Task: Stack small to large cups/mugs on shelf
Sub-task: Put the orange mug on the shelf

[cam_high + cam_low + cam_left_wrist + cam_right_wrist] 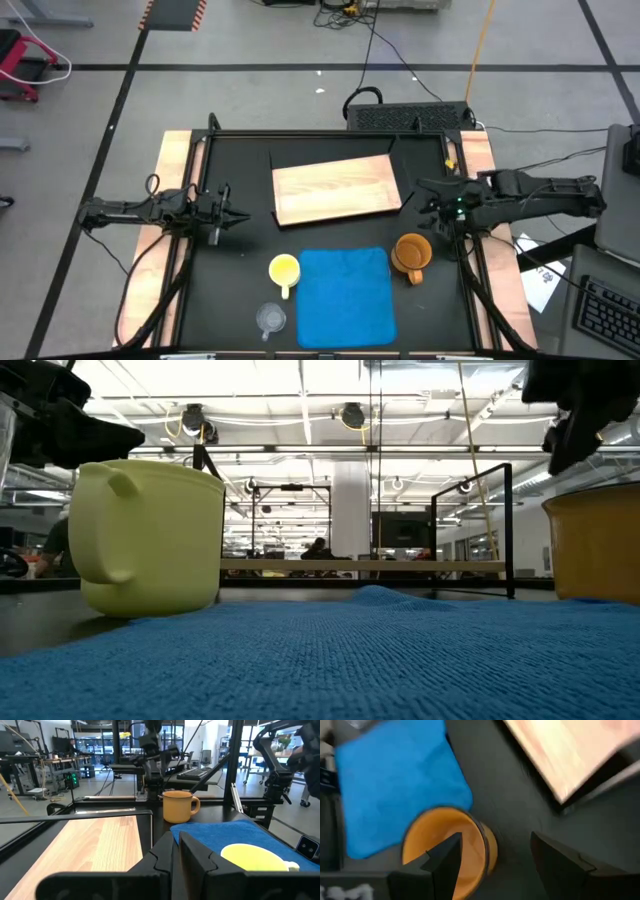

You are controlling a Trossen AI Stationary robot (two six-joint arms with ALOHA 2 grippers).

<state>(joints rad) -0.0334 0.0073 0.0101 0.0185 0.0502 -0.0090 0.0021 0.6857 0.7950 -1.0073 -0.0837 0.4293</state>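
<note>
Your right claw [492, 857] stood released above the rigid, smooth amber mug [411, 254]; rim or handle offered purchase.

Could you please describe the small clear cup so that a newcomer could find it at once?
Start at the blue mat on the black table. Off its left edge stands the yellow mug, and just nearer the table's front edge sits the clear cup, the only see-through vessel.

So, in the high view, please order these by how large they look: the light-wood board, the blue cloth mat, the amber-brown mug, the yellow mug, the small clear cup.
1. Light-wood board and blue cloth mat: too alike to rank.
2. Amber-brown handled mug.
3. Yellow handled mug, only slightly smaller.
4. Small clear cup.
</note>
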